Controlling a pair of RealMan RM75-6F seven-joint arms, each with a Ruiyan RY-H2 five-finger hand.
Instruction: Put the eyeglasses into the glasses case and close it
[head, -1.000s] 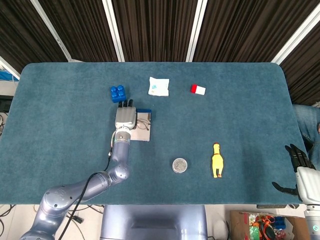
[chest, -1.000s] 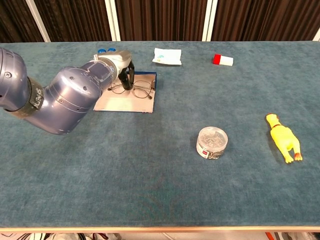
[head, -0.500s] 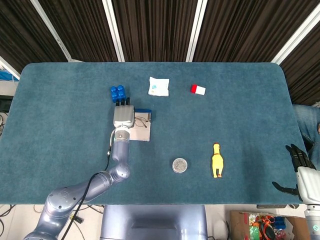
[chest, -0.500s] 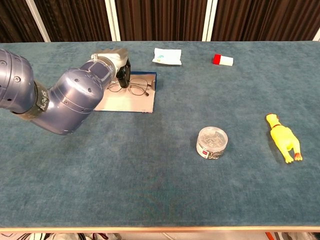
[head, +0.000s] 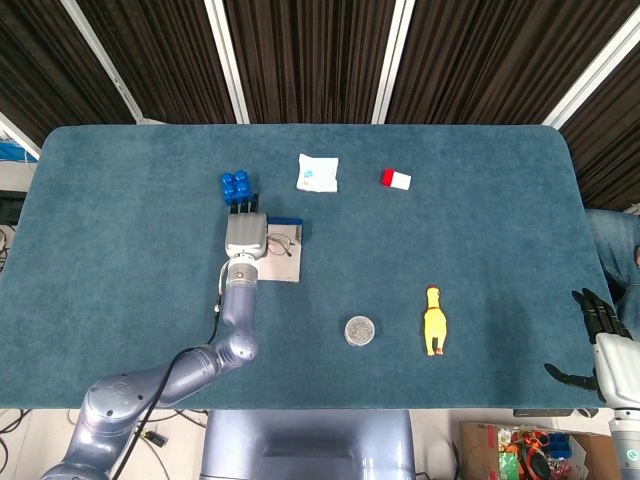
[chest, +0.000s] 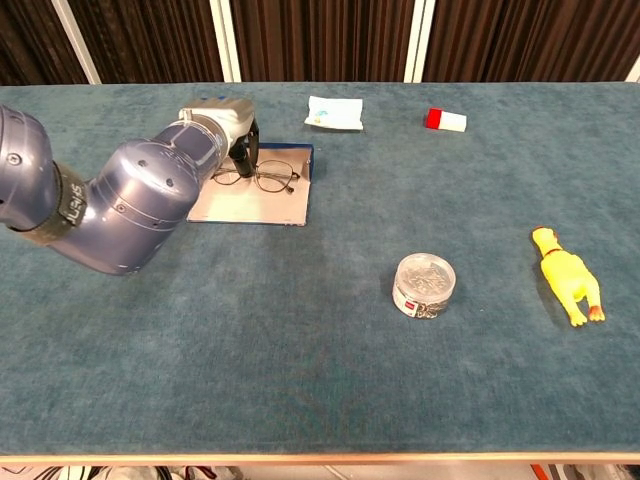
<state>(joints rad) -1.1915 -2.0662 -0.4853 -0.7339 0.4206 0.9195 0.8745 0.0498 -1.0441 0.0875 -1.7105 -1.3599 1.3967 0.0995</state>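
The eyeglasses (chest: 264, 178) are thin wire frames lying low over the open glasses case (chest: 255, 206), a pale flat tray with a blue far edge. From above, the eyeglasses (head: 281, 243) show at the right of my left hand (head: 245, 233), over the case (head: 284, 268). The dark fingers (chest: 245, 156) of my left hand (chest: 228, 123) come down on the left end of the frames. My right hand (head: 598, 345) hangs open beyond the table's front right corner.
A blue block (head: 236, 185) sits just beyond my left hand. At the back lie a white packet (head: 318, 172) and a red-and-white block (head: 395, 179). Nearer the front are a round tin (head: 360, 331) and a yellow rubber chicken (head: 434, 320).
My left hand has shifted a little left and toward the far edge, and the eyeglasses have moved left with it over the case. The right hand has stayed still.
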